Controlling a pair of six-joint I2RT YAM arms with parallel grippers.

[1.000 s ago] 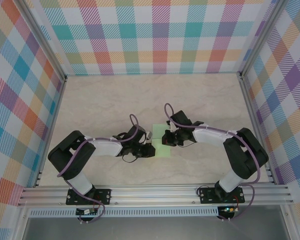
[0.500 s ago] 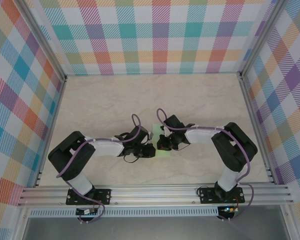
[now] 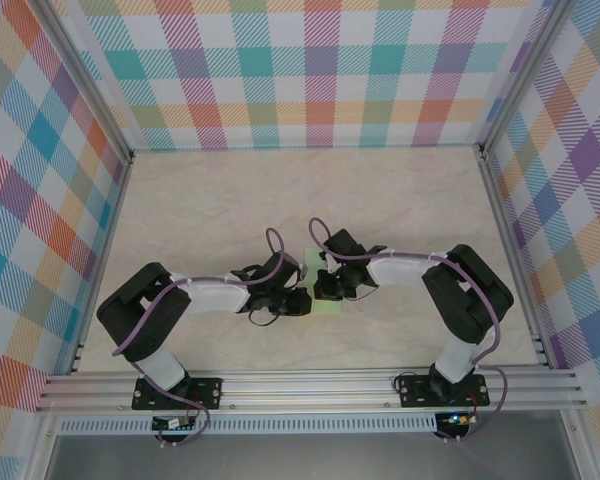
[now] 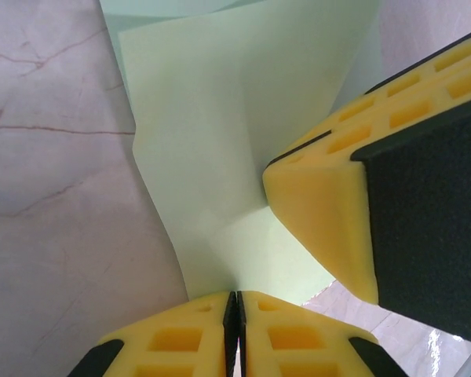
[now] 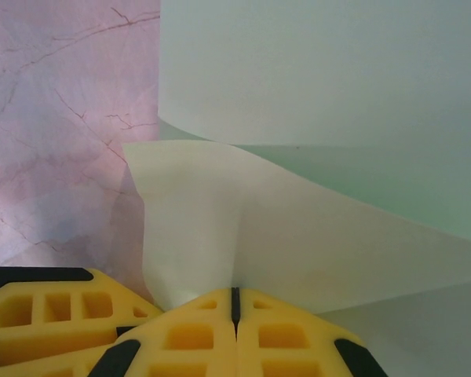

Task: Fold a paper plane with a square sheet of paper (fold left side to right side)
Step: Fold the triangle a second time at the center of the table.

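- Looking down from the top camera, both arms bend in toward the middle of the marbled counter [image 3: 190, 200], where the pale green sheet [image 3: 327, 309] lies between their tips.
- From above, the left gripper [image 3: 300, 302] sits at the sheet's left edge. The right gripper [image 3: 326, 289] is over the sheet, just beside the left one. The jaws are too small to read from up here.
- On the left wrist camera, the left gripper [image 4: 235, 302] has its yellow pads pressed flat together at the bottom of the frame. The sheet's [image 4: 220, 118] near edge runs into the seam between them, so it is clamped on the sheet.
- From that pinch the sheet rises away from the counter [image 4: 47, 173], its left side bowed in a soft curve.
- A yellow finger of the right gripper comes in from the right of this view. Its tip is over the sheet, and I cannot tell whether it touches.
- On the right wrist camera, the right gripper [image 5: 235, 300] is closed tight, pinching a raised, curling flap of the sheet [image 5: 337, 78].
- Beyond the flap, the rest of the sheet spreads across the upper right, with bare counter [image 5: 55, 118] to the left.
- Another yellow pad [image 5: 47, 314] sits at the lower left, just beside the right gripper's own.
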